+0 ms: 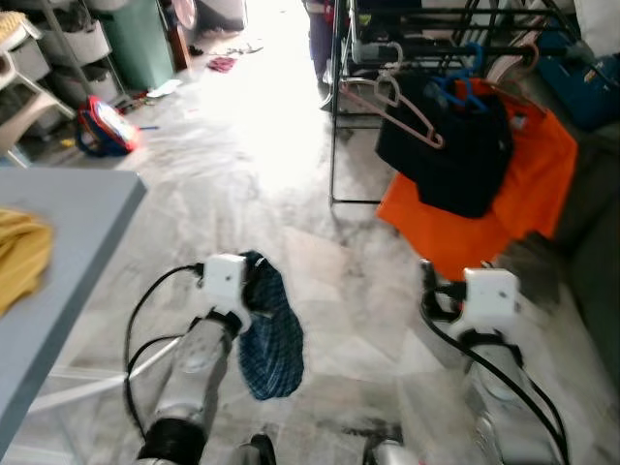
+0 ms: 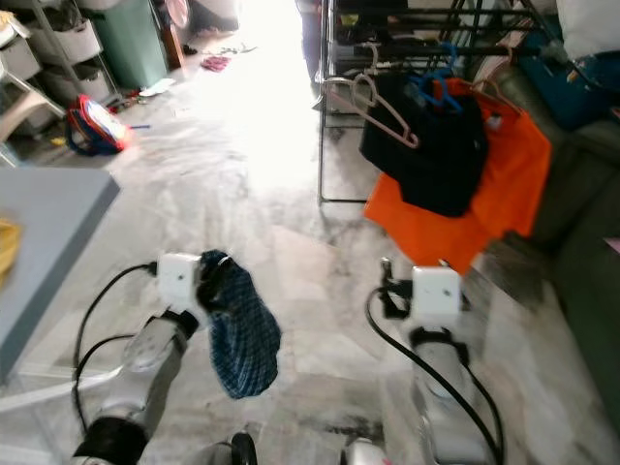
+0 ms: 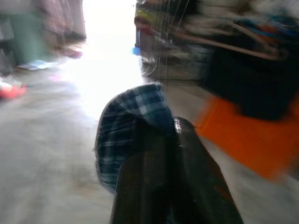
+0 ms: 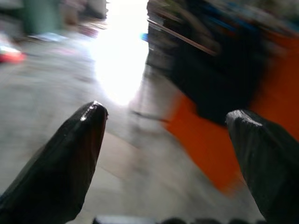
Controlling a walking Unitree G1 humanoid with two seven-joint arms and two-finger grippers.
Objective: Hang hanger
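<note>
My left gripper [image 3: 174,133] is shut on a blue plaid garment [image 1: 269,329], which hangs down from it over the marble floor; no hanger can be made out in the cloth. My right gripper [image 4: 167,113] is open and holds nothing, its fingers pointing toward the clothes rack [image 1: 338,116] ahead on the right. On the rack hang an empty pink hanger [image 1: 407,111], a black garment [image 1: 455,155] on a blue hanger [image 1: 460,92], and an orange shirt [image 1: 518,194]. Both wrist views are blurred.
A grey table [image 1: 68,242] with a yellow cloth [image 1: 19,257] stands close on my left. A red and blue bag [image 1: 105,126] lies on the floor far left, near a green bin [image 1: 140,39]. A grey sofa [image 1: 596,252] is at the right.
</note>
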